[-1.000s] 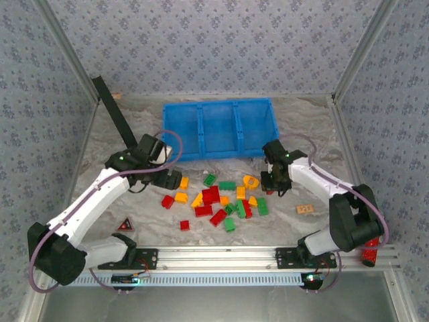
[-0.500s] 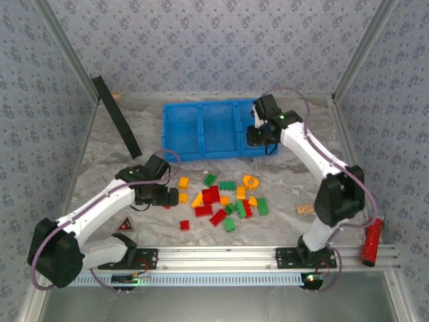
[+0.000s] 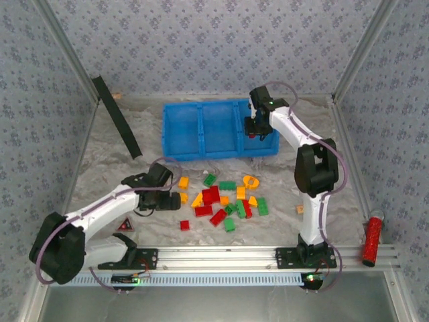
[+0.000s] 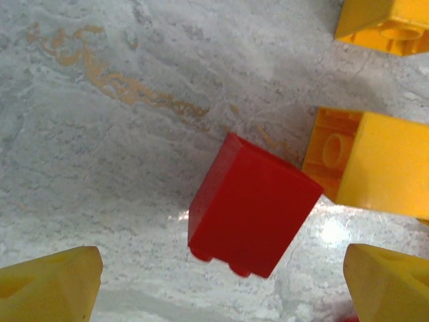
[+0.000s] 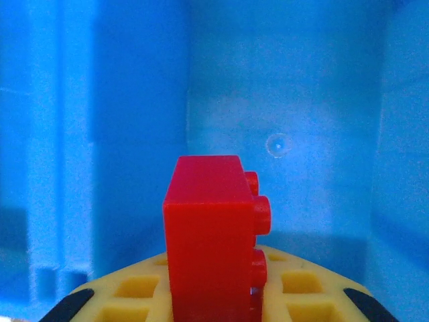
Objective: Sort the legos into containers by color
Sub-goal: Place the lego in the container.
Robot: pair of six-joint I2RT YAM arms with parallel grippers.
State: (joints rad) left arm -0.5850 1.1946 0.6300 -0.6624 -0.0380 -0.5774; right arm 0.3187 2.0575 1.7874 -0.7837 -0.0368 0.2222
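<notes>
**Right gripper** [image 3: 253, 130]: closed on a red lego [image 5: 211, 228]. The brick stands on end between the yellow fingers [image 5: 120, 296], studs facing right. Its lower end is cut off by the frame edge in the wrist view. The fingertips show on both sides of the brick. In the overhead view only a red speck shows under the wrist.

**Position:** over the right-hand compartment of the blue tray [image 3: 201, 153]. The wrist view shows blue walls and floor [image 5: 100, 134] behind the brick. Whether the brick touches the floor cannot be told. No bricks are visible in the middle and left compartments.

**Left gripper** [image 3: 173, 197]: jaws wide apart, holding nothing. Only the two yellow fingertips [image 4: 47, 285] show, at the bottom corners of the wrist view. A loose red brick [image 4: 251, 208] lies tilted on the marbled table [image 4: 100, 134] between them, touched by neither. Two orange bricks [image 4: 385, 164] lie just beside it, both cut off at the frame edge. The gripper body covers this red brick in the overhead view.

**Remaining legos** [image 3: 224, 201]: red, orange and green bricks scattered in front of the tray, several overlapping and hard to count.
</notes>
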